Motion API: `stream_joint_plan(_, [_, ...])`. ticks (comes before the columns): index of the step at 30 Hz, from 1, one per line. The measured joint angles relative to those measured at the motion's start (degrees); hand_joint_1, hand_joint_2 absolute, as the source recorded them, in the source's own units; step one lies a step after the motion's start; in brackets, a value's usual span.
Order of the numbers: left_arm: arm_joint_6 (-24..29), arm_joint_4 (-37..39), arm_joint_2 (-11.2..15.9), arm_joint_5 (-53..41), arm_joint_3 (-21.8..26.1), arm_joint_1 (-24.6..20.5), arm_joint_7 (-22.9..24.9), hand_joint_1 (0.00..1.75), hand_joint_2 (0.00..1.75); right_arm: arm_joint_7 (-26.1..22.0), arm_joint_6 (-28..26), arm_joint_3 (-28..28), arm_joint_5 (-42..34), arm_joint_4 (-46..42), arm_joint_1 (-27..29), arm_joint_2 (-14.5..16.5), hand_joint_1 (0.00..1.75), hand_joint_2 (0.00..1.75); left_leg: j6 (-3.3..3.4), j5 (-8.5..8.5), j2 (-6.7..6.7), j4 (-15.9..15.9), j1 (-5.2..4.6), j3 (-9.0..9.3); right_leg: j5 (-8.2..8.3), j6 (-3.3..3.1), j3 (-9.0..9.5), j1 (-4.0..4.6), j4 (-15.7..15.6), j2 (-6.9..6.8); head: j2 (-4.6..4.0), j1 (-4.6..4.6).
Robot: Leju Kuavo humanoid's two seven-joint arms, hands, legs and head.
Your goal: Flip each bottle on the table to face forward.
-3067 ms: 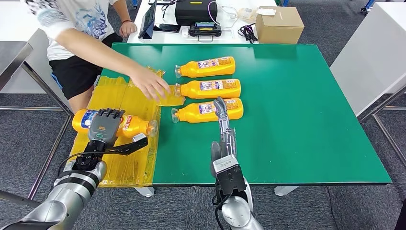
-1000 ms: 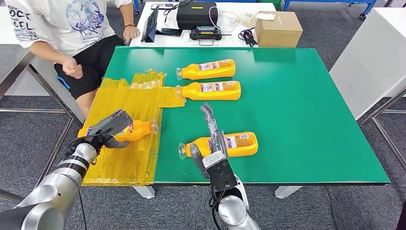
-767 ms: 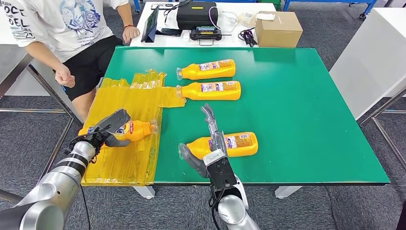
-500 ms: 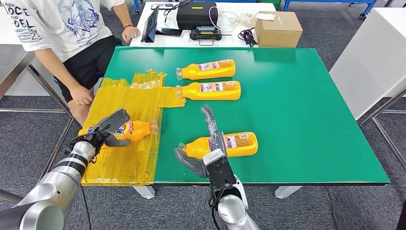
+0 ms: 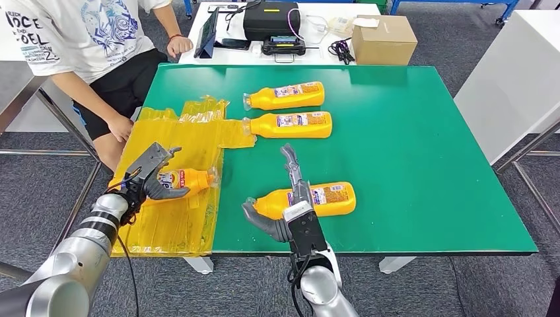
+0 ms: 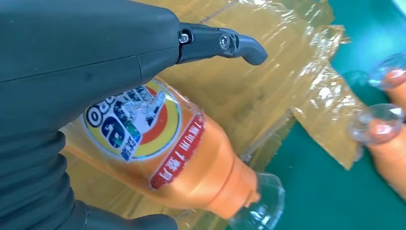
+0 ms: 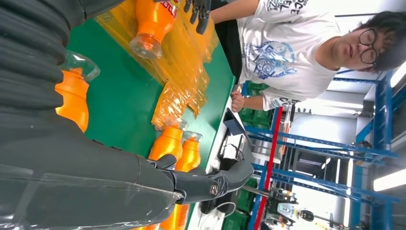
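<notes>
Four orange bottles lie on their sides. Two rest at the back of the green table (image 5: 409, 145): one bottle (image 5: 284, 96) behind another bottle (image 5: 287, 124). A third bottle (image 5: 317, 198) lies near the front edge under my right hand (image 5: 290, 198), whose fingers stretch straight over it while the thumb is spread beside the clear cap (image 7: 76, 62). The fourth bottle (image 5: 188, 178) lies on yellow plastic wrap (image 5: 178, 132), its colourful label (image 6: 139, 124) facing up. My left hand (image 5: 152, 173) is around it, fingers (image 6: 220, 40) lifted off, thumb below.
A person (image 5: 99, 39) sits at the table's far left corner, one hand on their knee. Behind the table, a white desk holds a cardboard box (image 5: 385, 33), a black case and cables. The table's right half is bare green.
My right hand has pulled the nearest bottle to the front edge and spread its thumb. My left hand's fingers have lifted off their bottle. The person has drawn their arm back.
</notes>
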Motion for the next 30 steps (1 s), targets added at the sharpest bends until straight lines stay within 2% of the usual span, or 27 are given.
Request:
stream_joint_plan(2, [9.9, -2.0, -0.8, 1.7, 0.0, 1.8, -7.3, 0.0, 1.75, -0.2, 0.0, -0.1, -0.5, 0.3, 0.0, 0.2, 0.0, 1.75, 0.0, 0.01, 0.03, 0.0, 0.01, -0.13, 0.02, 0.0, -0.16, 0.01, 0.0, 0.01, 0.0, 0.01])
stream_joint_plan(5, [29.8, -8.2, -3.1, 8.3, -0.8, 5.4, -17.2, 0.0, 1.75, -0.7, 0.0, 0.0, -0.6, 0.8, -0.1, 0.5, 0.0, 1.75, 0.02, 0.04, 0.05, 0.0, 0.02, -0.39, 0.04, 0.01, -0.38, 0.01, 0.0, 0.03, 0.0, 0.02])
stream_joint_plan(6, [33.8, -11.1, -3.8, 11.9, -1.6, 6.6, -18.8, 0.0, 1.75, -0.8, -0.1, 0.1, -0.6, 1.0, -0.1, 0.6, 0.0, 1.75, 0.02, 0.03, 0.06, 0.0, 0.01, -0.42, 0.04, 0.01, -0.4, 0.01, 0.0, 0.03, 0.0, 0.01])
stream_joint_plan(7, [35.6, -13.8, -4.3, 15.7, -2.5, 7.6, -19.4, 0.0, 1.75, -0.9, -0.3, 0.2, -0.5, 1.2, -0.1, 0.7, 0.0, 1.75, 0.02, 0.02, 0.06, 0.0, 0.01, -0.43, 0.03, 0.01, -0.42, 0.01, 0.0, 0.03, 0.0, 0.01])
stream_joint_plan(9, [34.7, -18.6, -5.1, 22.6, -4.4, 9.5, -19.6, 0.0, 1.75, -1.0, -0.5, 0.3, -0.4, 1.7, -0.2, 0.8, 0.0, 1.75, 0.01, 0.01, 0.03, 0.0, 0.01, -0.51, 0.02, 0.02, -0.49, 0.01, 0.0, 0.01, 0.0, 0.01])
stream_joint_plan(13, [26.4, -27.1, -6.4, 35.5, -6.7, 12.8, -19.6, 0.0, 1.75, -1.0, -0.7, 0.5, -0.4, 2.6, -0.4, 0.8, 0.0, 1.75, 0.0, 0.0, 0.04, 0.0, 0.02, -0.73, 0.02, 0.02, -0.72, 0.02, 0.0, 0.02, 0.0, 0.01])
stream_joint_plan(15, [25.3, -31.7, -7.0, 38.7, -7.8, 14.6, -19.6, 0.0, 1.75, -1.0, -0.7, 0.6, -0.2, 3.0, -0.5, 0.8, 0.0, 1.75, 0.0, 0.0, 0.07, 0.0, 0.02, -0.77, 0.02, 0.02, -0.77, 0.01, 0.0, 0.04, 0.0, 0.02])
stream_joint_plan(21, [29.3, -41.4, -7.2, 36.7, -11.5, 17.6, -19.6, 0.0, 1.75, -1.0, -0.8, 0.6, 0.3, 3.7, -0.5, 0.8, 0.0, 1.75, 0.0, -0.01, 0.05, 0.0, 0.02, -0.84, 0.02, 0.02, -0.84, 0.02, 0.0, 0.03, 0.0, 0.01])
stream_joint_plan(30, [29.5, -45.5, -7.2, 36.6, -12.9, 18.8, -19.6, 0.0, 1.75, -1.0, -0.9, 0.6, 0.3, 4.1, -0.5, 0.8, 0.0, 1.75, 0.0, -0.01, 0.06, 0.0, 0.02, -0.84, 0.02, 0.02, -0.86, 0.01, 0.0, 0.04, 0.0, 0.01])
